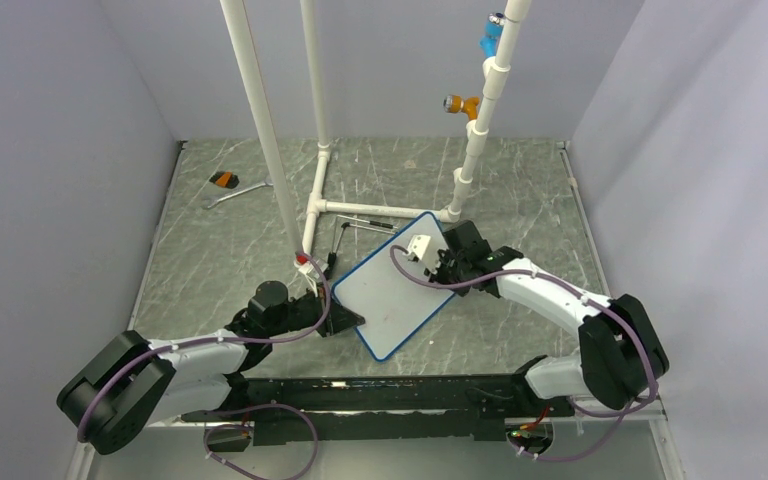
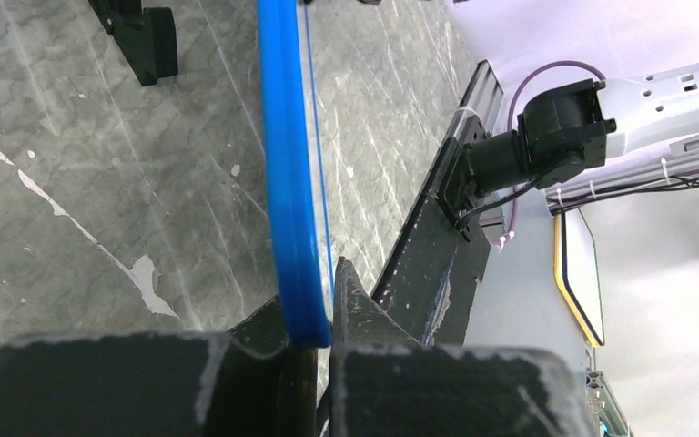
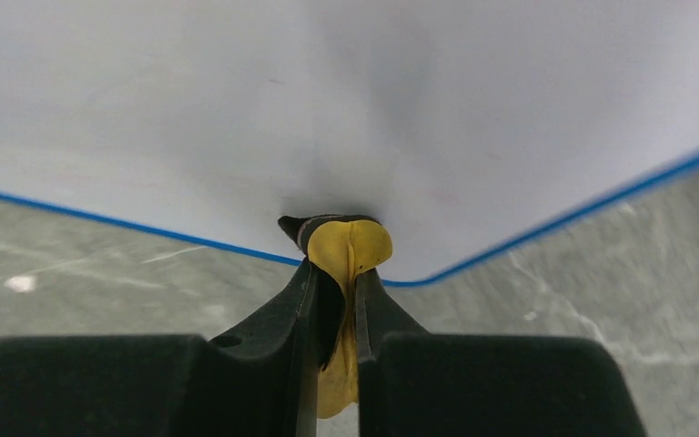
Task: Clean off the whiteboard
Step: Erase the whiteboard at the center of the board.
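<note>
The whiteboard (image 1: 400, 300) is held up over the marbled table (image 1: 220, 250), just in front of the base of the white pipe frame (image 1: 260, 110), with one corner close to the frame's right foot. The board looks light, thin and stiff. Its glossy face looks slippery, so I judge the blue rim the only sound hold; unbraced, it would likely skate under a wiping push. The left gripper (image 2: 309, 300) is clamped shut on that rim, on the side away from the pipe frame. The right gripper (image 3: 337, 273) is nearly closed, pinching a soft yellow eraser pad (image 3: 350, 248) whose tip appears to press on the face at the board's right corner.
</note>
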### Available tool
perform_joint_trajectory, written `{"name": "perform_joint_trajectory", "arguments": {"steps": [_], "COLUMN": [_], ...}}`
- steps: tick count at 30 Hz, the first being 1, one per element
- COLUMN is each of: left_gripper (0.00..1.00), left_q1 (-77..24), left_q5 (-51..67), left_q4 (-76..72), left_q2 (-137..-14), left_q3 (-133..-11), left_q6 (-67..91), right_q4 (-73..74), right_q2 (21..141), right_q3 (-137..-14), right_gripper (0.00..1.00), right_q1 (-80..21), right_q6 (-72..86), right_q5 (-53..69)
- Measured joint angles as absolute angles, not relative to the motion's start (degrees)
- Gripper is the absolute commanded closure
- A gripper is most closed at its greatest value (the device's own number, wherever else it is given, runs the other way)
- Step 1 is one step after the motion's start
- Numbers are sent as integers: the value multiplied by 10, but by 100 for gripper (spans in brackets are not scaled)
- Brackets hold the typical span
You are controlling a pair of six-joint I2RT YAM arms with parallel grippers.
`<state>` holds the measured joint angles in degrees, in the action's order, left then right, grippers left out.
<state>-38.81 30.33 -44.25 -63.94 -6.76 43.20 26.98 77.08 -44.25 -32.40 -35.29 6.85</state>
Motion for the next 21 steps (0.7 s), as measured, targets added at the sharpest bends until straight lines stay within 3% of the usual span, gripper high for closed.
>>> {"name": "perform_joint_trajectory", "arguments": {"steps": [5, 10, 21], "left_gripper": [100, 100, 100], "left_q1": [-388, -388, -390], "left_q5": [305, 307, 314], "left_q4": [-447, -451, -508], "left_q2": [-641, -644, -717], "left_q3": [-68, -68, -76], "left_q6": [431, 432, 449], "right_q4": [217, 231, 282], "right_q2": [756, 756, 786], "right_q3": [-421, -426, -464], "right_gripper": [100, 100, 100], "right_q1": [-309, -323, -519], "right_q6": [-323, -322, -348], "right_q5": [15, 62, 198]}}
